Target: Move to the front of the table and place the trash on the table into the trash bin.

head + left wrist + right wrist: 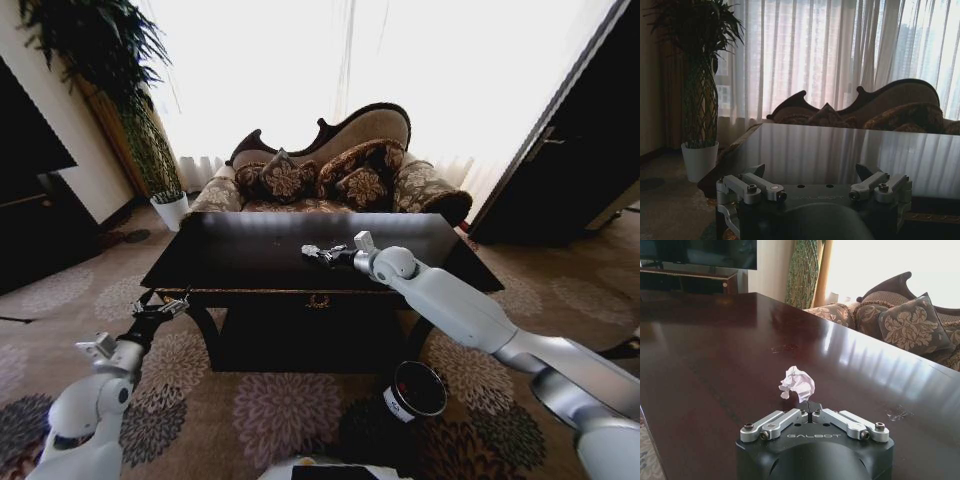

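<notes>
Trash here is a crumpled white paper scrap (798, 384), pinched at its lower edge between the closed fingertips of the right tool (810, 412), which holds it just above the glossy dark surface (715, 355) near the middle. In the head view that right tool (318, 253) reaches in over the surface (230, 255) from the front edge. The left tool (812, 175) hangs with its fingers spread wide, holding nothing, at the near left corner of the surface. The trash bin (418, 391), black with a white label, stands on the carpet below the front edge, near the robot's right arm. The pinch takes only a thin fold of paper, so a quick swing toward the bin could shake it loose onto the carpet; the bin's mouth is also narrow and low.
</notes>
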Robot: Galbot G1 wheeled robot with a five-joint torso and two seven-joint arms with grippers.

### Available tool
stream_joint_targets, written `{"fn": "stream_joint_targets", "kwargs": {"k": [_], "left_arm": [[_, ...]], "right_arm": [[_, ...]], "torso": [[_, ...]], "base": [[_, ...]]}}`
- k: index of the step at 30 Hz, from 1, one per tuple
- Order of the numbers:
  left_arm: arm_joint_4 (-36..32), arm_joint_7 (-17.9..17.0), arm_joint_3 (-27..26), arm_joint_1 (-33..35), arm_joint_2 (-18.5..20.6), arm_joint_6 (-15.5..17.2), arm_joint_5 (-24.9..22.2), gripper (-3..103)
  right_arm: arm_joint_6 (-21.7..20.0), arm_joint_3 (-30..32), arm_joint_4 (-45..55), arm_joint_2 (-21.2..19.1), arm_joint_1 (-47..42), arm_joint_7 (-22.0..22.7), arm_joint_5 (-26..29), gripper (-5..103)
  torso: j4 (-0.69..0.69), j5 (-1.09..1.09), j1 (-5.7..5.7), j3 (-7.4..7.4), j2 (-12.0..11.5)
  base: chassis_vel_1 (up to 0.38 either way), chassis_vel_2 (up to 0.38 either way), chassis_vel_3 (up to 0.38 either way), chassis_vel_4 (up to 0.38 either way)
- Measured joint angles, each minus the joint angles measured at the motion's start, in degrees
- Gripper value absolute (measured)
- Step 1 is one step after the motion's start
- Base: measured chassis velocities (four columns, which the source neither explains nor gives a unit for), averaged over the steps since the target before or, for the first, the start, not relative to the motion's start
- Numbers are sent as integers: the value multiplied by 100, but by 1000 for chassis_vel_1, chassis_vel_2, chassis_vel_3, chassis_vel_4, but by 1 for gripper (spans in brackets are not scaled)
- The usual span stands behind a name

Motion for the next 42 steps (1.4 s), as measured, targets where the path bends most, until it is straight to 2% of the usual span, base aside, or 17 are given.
{"fn": "stream_joint_targets", "kwargs": {"k": [11, 13, 16, 17, 19, 22, 25, 26, 27, 29, 31, 32, 36, 37, 42], "left_arm": [[47, 3, 78, -67, 22, -2, 2, 100], [61, 5, 150, -104, -7, -2, 20, 100], [90, 7, 340, -207, -61, -2, 75, 100], [90, 7, 340, -207, -61, -2, 75, 100], [101, 7, 437, -267, -63, -2, 81, 100], [104, 7, 500, -302, -64, -2, 82, 100], [117, 6, 590, -365, -95, 0, 97, 100], [117, 6, 590, -365, -95, 0, 97, 100], [117, 6, 629, -386, -116, 0, 104, 100], [126, 8, 691, -419, -144, 0, 121, 100], [143, 7, 748, -445, -176, -10, 133, 100], [143, 7, 748, -445, -176, -10, 133, 100], [130, 7, 870, -441, -190, -21, 169, 100], [130, 7, 870, -441, -190, -21, 169, 100], [120, 7, 903, -426, -132, -25, 176, 100]], "right_arm": [[106, 615, 786, -478, -466, 21, 144, 0], [107, 1065, 1203, -773, -933, 34, 195, 0], [107, 2193, 1809, -1367, -2028, 38, 193, 0], [107, 2193, 1809, -1367, -2028, 38, 193, 0], [129, 2919, 2041, -1579, -2678, 32, 112, 0], [175, 3418, 2219, -1688, -3180, 76, 93, 0], [205, 4559, 2571, -1721, -4298, 127, 66, 0], [205, 4559, 2571, -1721, -4298, 127, 66, 0], [218, 5049, 2734, -1702, -4745, 130, 31, 0], [261, 5840, 2998, -1585, -5547, 98, -100, 0], [326, 6565, 3268, -1332, -6339, 25, -281, 0], [326, 6565, 3268, -1332, -6339, 25, -281, 0], [528, 7623, 3635, -666, -7312, -219, -887, 0], [528, 7623, 3635, -666, -7312, -219, -887, 0], [770, 8292, 3928, 74, -7876, -358, -1380, 0]], "torso": [[1, 0, 0, 0, 0], [1, 1, 0, 0, 0], [-4, 2, -1, -1, 0], [-4, 2, -1, -1, 0], [-1, 2, -1, -1, 0], [-1, 0, -1, -1, 0], [1, 3, -1, 0, 0], [1, 3, -1, 0, 0], [-1, -2, -1, -1, 0], [-1, 1, -1, -1, 1], [-1, 1, -1, -1, 0], [-1, 1, -1, -1, 0], [-2, 0, -1, -1, 1], [-2, 0, -1, -1, 1], [0, 1, -1, -1, 1]], "base": [[0, 0, 0, 0], [0, 0, 0, 0], [0, 0, 0, 0], [0, 0, 0, 0], [0, 0, 0, 0], [0, 0, 0, 0], [0, 0, 0, 0], [0, 0, 0, 0], [0, 0, 0, 0], [0, 0, 0, 0], [0, 0, 0, 0], [0, 0, 0, 0], [0, 0, 0, 0], [0, 0, 0, 0], [0, 0, 0, 0]]}}
